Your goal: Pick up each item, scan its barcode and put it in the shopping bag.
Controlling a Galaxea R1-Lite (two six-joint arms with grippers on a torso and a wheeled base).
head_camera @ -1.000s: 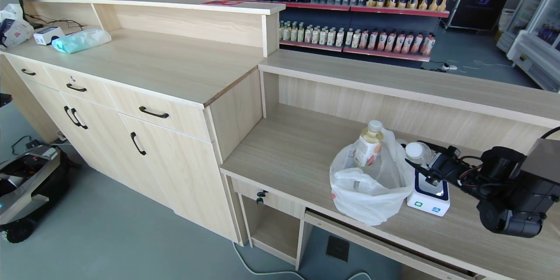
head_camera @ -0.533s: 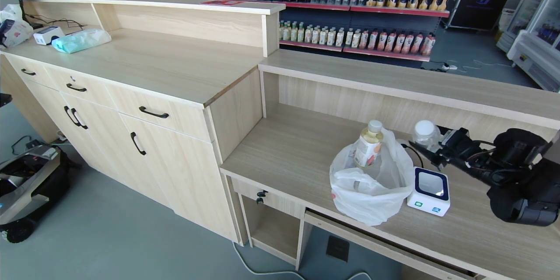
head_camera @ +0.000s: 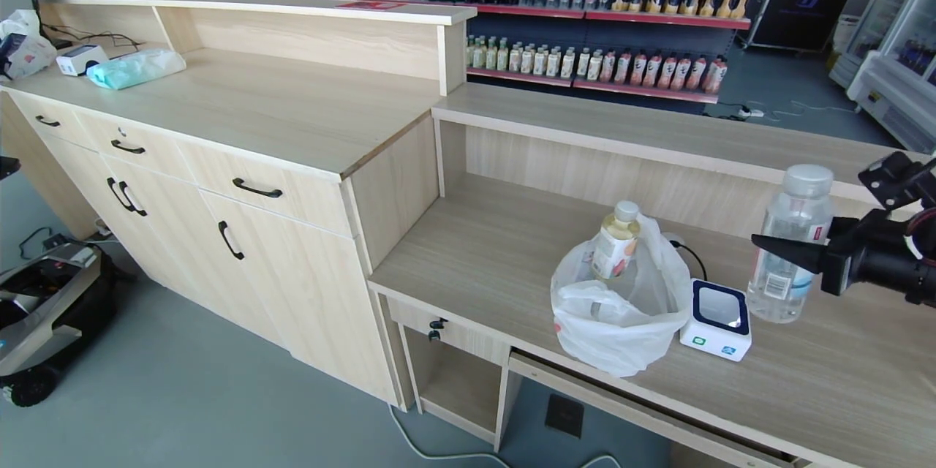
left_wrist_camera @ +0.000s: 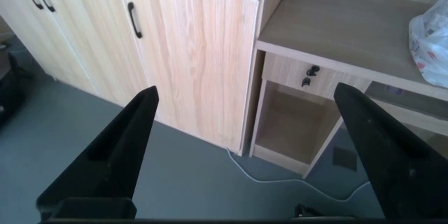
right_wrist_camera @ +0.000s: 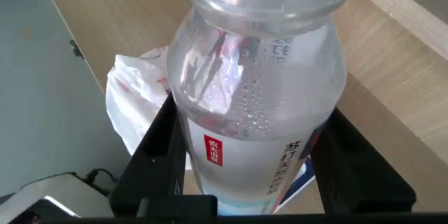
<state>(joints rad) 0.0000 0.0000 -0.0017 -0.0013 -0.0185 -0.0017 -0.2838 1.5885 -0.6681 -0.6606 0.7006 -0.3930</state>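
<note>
Grips a clear water bottle (head_camera: 784, 285) upright in the closed right gripper (head_camera: 795, 252), over bare counter (head_camera: 819, 373) just beside the scanner (head_camera: 716, 318) and near the shopping bag (head_camera: 610, 325). Left gripper (left_wrist_camera: 245, 94) spread wide, empty, above open floor (left_wrist_camera: 175, 182).

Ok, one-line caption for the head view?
Clear bottle held upright in the right pincer, next to the scanner and shopping bag.

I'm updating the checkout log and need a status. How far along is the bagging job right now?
Done: one yellow drink bottle stands in the shopping bag. In hand: the right end effector grips a clear water bottle upright beside the scanner; whether it has been scanned cannot be told. Remaining: getting that bottle into the bag. The left end effector hangs open, holding nothing.
</note>
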